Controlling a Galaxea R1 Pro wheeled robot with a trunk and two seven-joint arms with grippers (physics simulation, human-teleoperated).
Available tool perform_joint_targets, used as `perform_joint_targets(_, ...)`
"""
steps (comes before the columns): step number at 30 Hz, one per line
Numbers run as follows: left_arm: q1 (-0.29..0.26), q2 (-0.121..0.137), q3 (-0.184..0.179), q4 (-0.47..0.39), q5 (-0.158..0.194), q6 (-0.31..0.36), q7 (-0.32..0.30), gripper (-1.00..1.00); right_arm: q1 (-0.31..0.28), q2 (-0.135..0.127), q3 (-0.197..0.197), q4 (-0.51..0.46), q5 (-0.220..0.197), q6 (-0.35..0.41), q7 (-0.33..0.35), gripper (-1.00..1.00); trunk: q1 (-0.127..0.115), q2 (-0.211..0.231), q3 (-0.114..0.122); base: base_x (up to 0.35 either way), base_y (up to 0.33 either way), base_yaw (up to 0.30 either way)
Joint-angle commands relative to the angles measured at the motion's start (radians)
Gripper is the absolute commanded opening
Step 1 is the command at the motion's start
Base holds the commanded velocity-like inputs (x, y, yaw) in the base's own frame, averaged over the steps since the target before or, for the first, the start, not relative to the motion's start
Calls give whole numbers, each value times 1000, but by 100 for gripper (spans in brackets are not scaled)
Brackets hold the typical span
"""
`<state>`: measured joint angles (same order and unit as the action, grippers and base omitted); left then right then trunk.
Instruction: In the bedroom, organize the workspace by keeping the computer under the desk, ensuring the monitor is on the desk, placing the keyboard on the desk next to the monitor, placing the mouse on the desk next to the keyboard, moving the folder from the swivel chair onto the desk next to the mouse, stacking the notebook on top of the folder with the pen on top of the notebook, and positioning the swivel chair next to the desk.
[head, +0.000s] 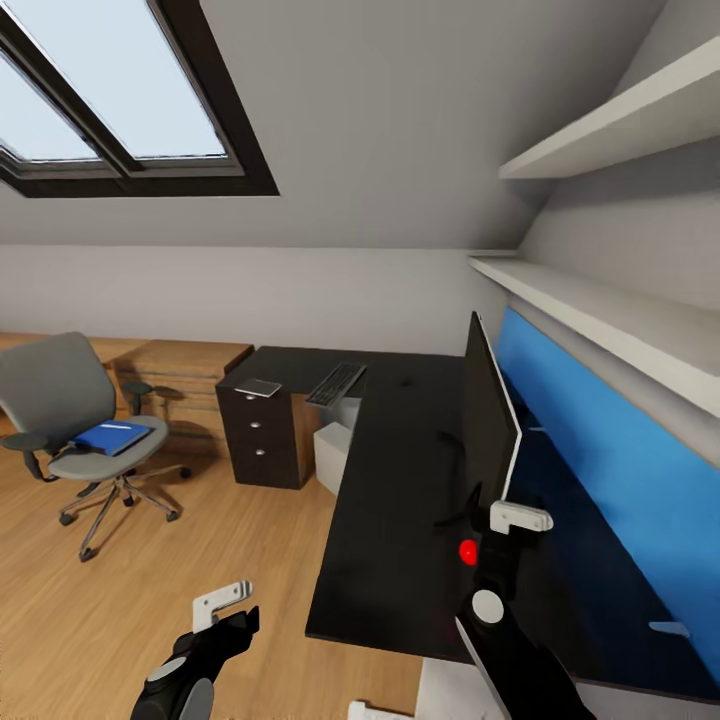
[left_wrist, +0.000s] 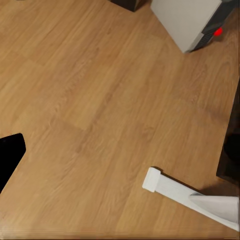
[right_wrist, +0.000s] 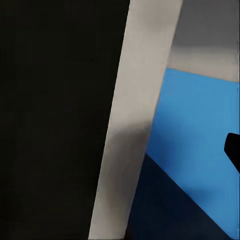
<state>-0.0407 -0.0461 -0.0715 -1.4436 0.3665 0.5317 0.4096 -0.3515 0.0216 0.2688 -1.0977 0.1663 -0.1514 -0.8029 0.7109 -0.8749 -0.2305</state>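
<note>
Where writing might sit, blank monitor.

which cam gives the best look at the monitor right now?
Head view. The monitor stands on the desk, seen nearly edge-on, whole outline visible, with the right gripper at its lower edge. Right wrist view sits very close: just its black face and pale edge. Left wrist view looks at the floor.

I see grey walls under a sloped ceiling with a dark-framed skylight, light wood plank flooring, two white wall shelves, a blue wall panel and low light-wood cabinets.
</note>
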Motion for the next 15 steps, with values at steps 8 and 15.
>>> perform_joint_targets(8, -1, 0, 1, -1, 11, 2, 9, 100, -1, 0, 1, 1, 2, -2, -4, 100, 0, -1, -1, -67, -47, 0)
perform_joint_targets(15, -1, 0, 0, -1, 11, 2, 10, 100, -1, 0, 1, 7, 4, -2, -4, 100, 0, -1, -1, -79, -77, 0)
